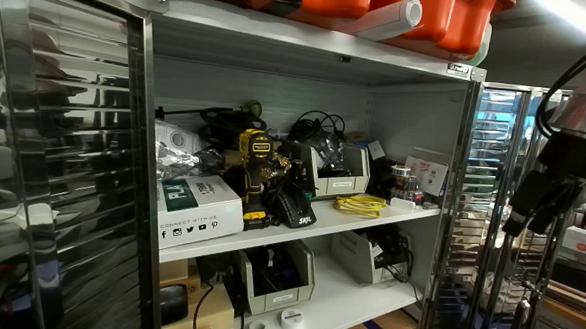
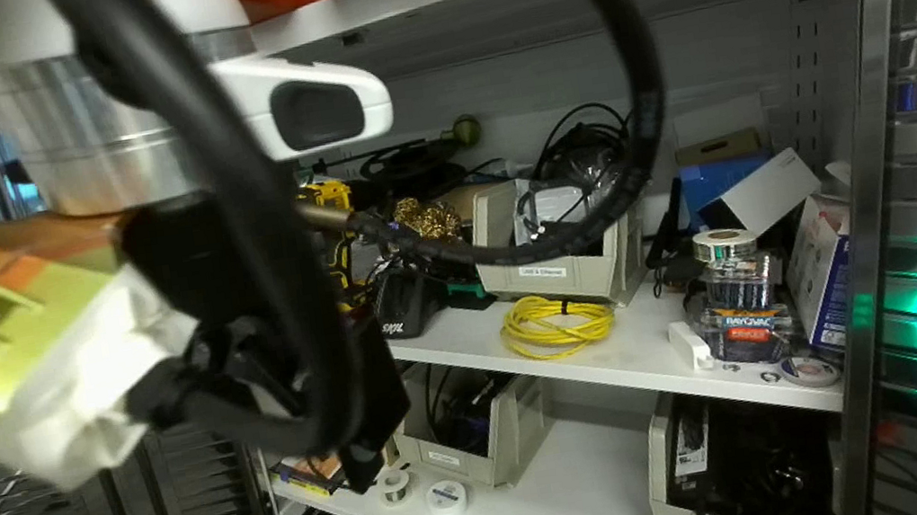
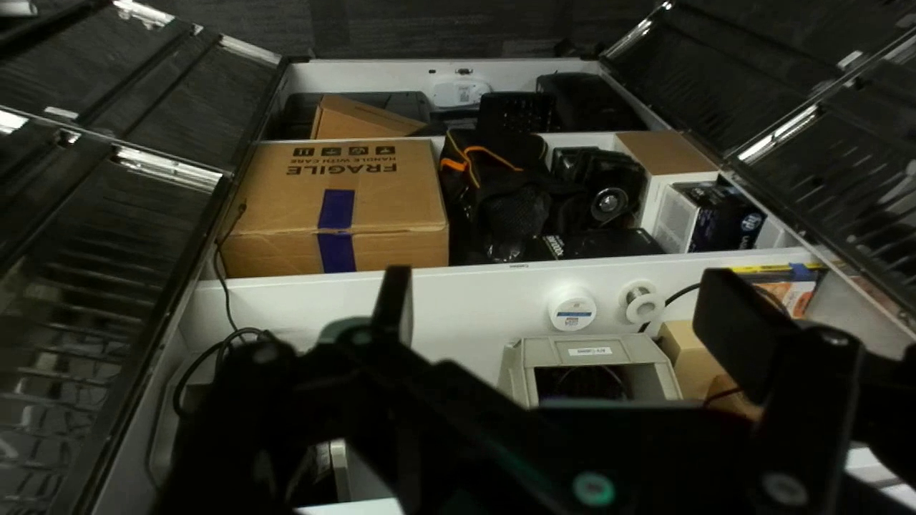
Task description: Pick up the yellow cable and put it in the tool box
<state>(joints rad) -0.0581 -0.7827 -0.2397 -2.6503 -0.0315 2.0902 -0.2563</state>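
Observation:
The yellow cable (image 1: 358,205) lies coiled on the upper shelf near its front edge; it also shows in an exterior view (image 2: 554,338). A whitish-grey bin (image 1: 340,185) stands right behind it, also in an exterior view (image 2: 536,277), filled with black cables. It best fits the tool box, but similar bins stand on the lower shelf, so I cannot tell for certain. My gripper (image 1: 523,222) hangs in front of the cabinet, away from the cable. In the wrist view, its fingers (image 3: 562,297) are wide apart with nothing between them. The cable is out of the wrist view.
On the upper shelf stand a white carton (image 1: 202,215), a yellow drill (image 1: 254,177), and a battery pack (image 2: 746,324). Lower grey bins (image 1: 278,298) (image 1: 368,262) hold dark gear. Open metal doors (image 1: 76,170) flank the cabinet. Orange bins (image 1: 330,2) sit on top.

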